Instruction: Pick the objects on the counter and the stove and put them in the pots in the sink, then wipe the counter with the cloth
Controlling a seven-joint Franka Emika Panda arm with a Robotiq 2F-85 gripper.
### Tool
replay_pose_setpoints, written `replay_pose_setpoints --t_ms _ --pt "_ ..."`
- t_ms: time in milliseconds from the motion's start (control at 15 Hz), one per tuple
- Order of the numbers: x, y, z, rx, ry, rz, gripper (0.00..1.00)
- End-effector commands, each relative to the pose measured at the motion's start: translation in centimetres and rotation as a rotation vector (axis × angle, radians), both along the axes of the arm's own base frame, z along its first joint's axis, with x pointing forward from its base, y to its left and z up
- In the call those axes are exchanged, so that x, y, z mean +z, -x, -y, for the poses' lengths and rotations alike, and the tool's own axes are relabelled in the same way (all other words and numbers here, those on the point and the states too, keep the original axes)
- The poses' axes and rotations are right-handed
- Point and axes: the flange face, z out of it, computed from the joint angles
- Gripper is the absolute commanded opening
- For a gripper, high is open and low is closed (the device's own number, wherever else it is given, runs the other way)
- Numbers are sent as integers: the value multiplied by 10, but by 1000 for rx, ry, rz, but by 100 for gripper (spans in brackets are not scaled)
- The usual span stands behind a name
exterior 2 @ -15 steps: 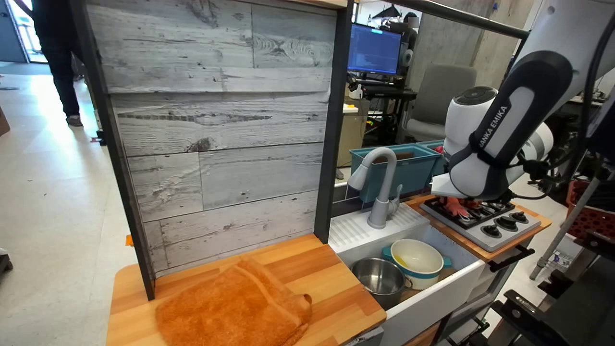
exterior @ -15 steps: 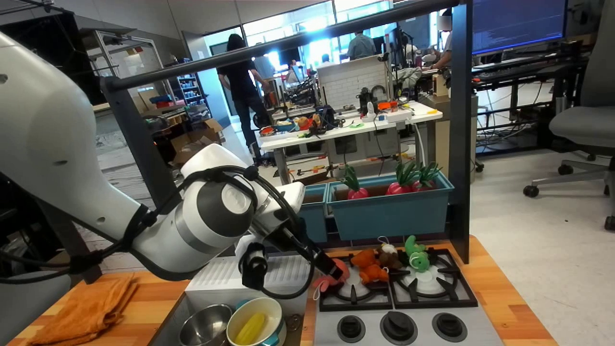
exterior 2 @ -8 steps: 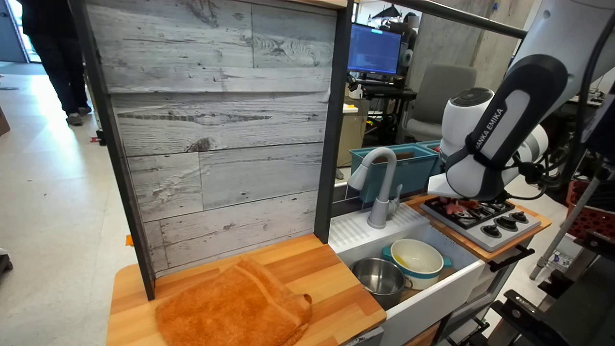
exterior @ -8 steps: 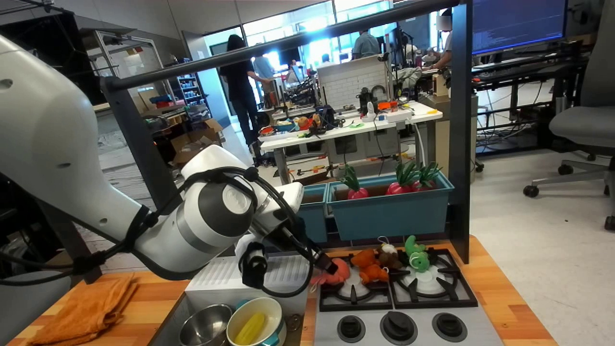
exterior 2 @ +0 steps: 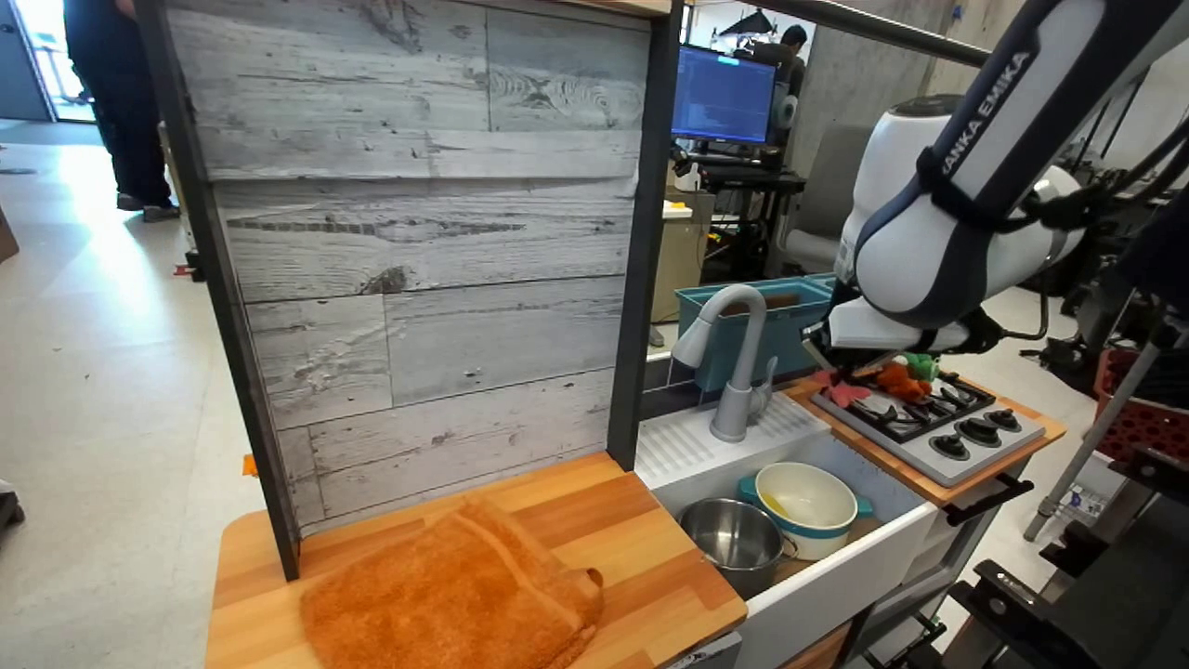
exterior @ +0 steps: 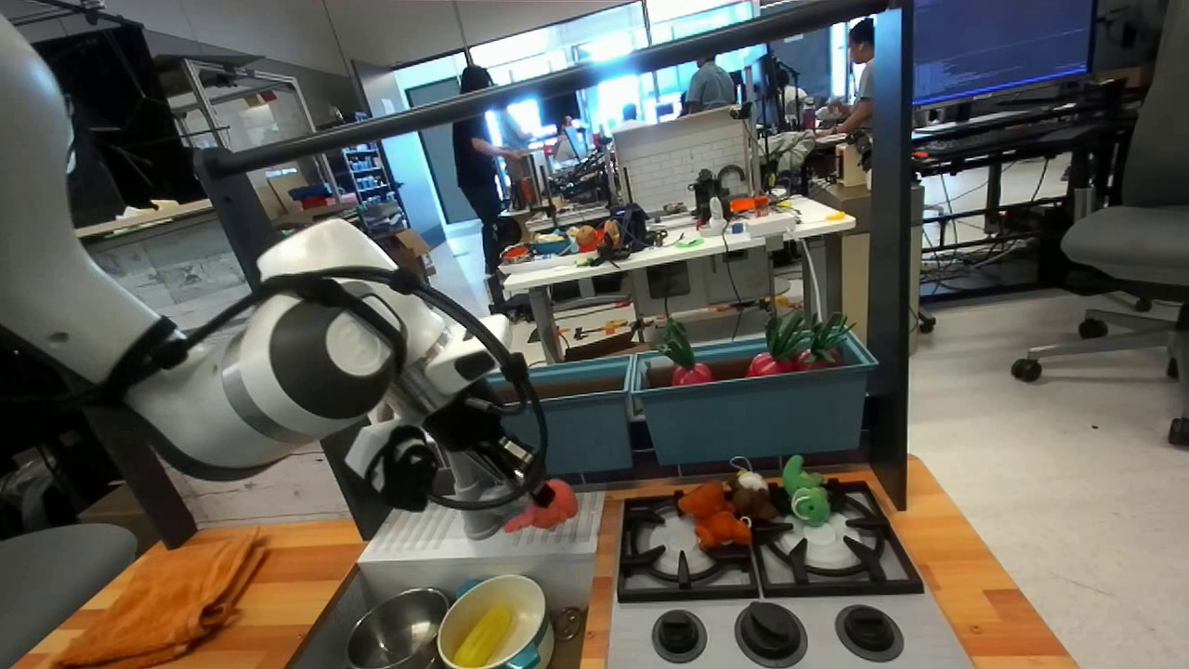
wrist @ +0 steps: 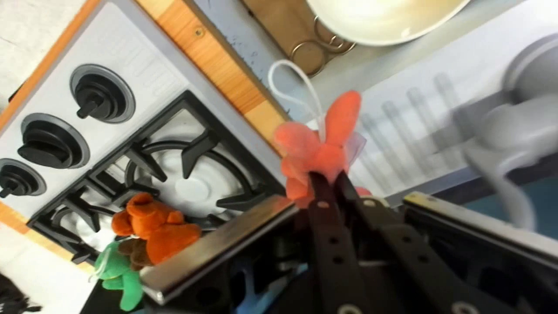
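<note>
My gripper [wrist: 330, 176] is shut on a pink plush toy [wrist: 320, 146] with a white loop. In an exterior view the toy [exterior: 555, 505] hangs above the ribbed ledge behind the sink; it also shows in an exterior view [exterior 2: 843, 390]. An orange plush [exterior: 711, 506], a brown-and-white plush [exterior: 751, 497] and a green plush [exterior: 806, 497] lie together on the stove [exterior: 790, 587]. In the sink [exterior 2: 850, 590] stand a cream-and-teal pot [exterior 2: 822, 546] and a steel pot [exterior 2: 734, 534]. A yellow object [exterior: 485, 636] lies in the cream pot. The orange cloth [exterior 2: 455, 595] lies on the counter [exterior 2: 650, 557].
A grey faucet [exterior 2: 743, 372] rises behind the sink, close to my gripper. Teal planters [exterior: 757, 418] with red radishes stand behind the stove. A black frame post [exterior: 890, 279] stands at the back. Stove knobs [exterior: 771, 632] line the front.
My gripper has lifted the pink toy off the stove's edge and carried it toward the sink side. The other toys, pots and cloth have stayed put.
</note>
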Motion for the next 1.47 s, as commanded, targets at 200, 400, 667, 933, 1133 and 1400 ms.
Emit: replay_pose_setpoints --t_ms 200,400,667,933,1133,1400 --pt "25 38 -49 147 -81 -94 1" --pt "13 44 -46 137 -72 -148 31" --pt "13 50 -38 142 -51 -196 54" --pt "29 50 -23 137 -3 -185 84" --pt "64 47 15 100 126 -172 100" --pt "107 43 107 130 329 -329 100"
